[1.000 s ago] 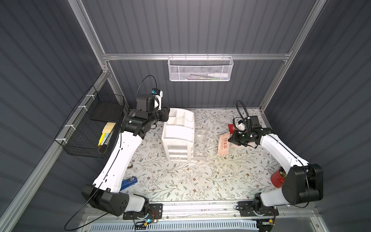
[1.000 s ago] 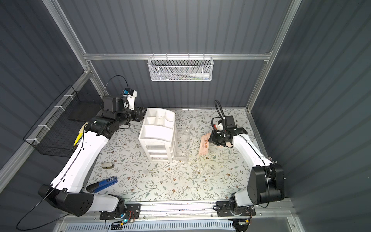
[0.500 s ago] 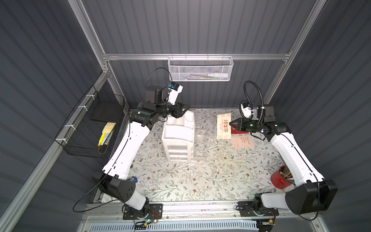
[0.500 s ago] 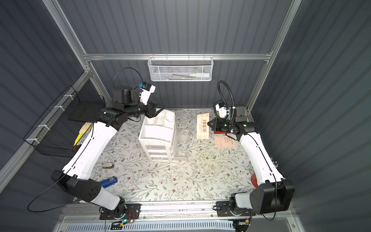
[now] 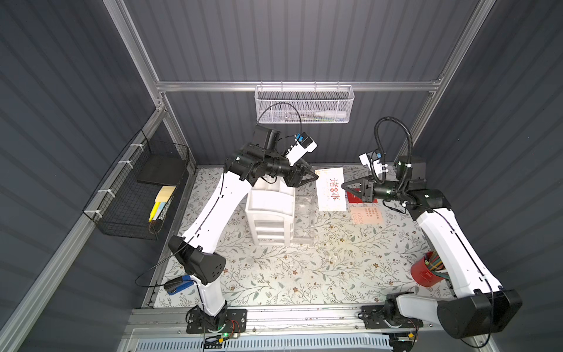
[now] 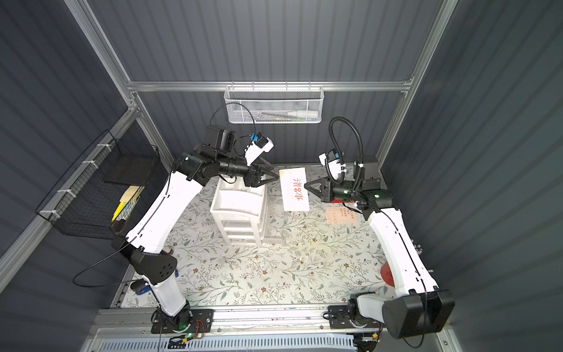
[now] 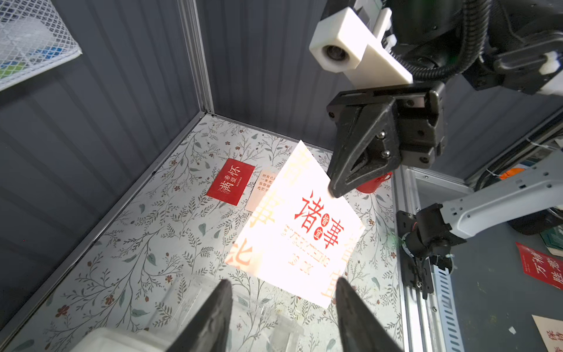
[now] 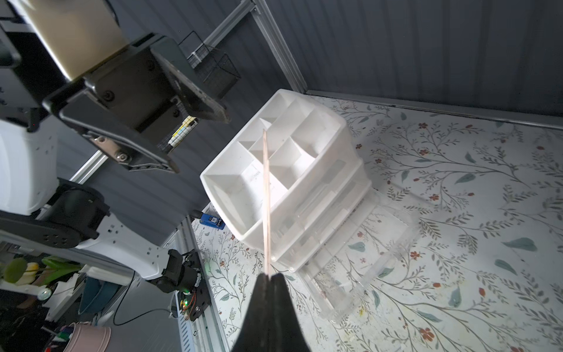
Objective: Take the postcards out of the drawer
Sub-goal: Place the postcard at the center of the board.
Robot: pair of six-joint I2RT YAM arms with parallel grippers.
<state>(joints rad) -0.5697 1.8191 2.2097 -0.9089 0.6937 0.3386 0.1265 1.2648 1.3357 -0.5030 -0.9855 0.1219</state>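
My right gripper (image 5: 343,186) (image 8: 269,274) is shut on the edge of a pale postcard (image 5: 330,189) (image 6: 294,189) with red characters, held in the air right of the white drawer organiser (image 5: 271,207). In the right wrist view the postcard (image 8: 266,198) shows edge-on. My left gripper (image 5: 316,176) (image 7: 282,280) stands open just off the card's opposite edge, apart from it. A red postcard (image 7: 230,181) and a peach postcard (image 5: 365,215) (image 7: 262,189) lie flat on the table at the back right. The clear drawer (image 8: 365,259) is pulled out, with the table pattern showing through it.
A black wire basket (image 5: 134,195) with yellow pads hangs on the left wall. A white mesh basket (image 5: 304,105) hangs on the rear wall. A red cup of pens (image 5: 426,271) stands by the right arm, and a blue object (image 5: 179,286) lies front left.
My right gripper has lifted the pale postcard from near the table up into the air. My left gripper has swung right over the organiser towards the card and opened wider.
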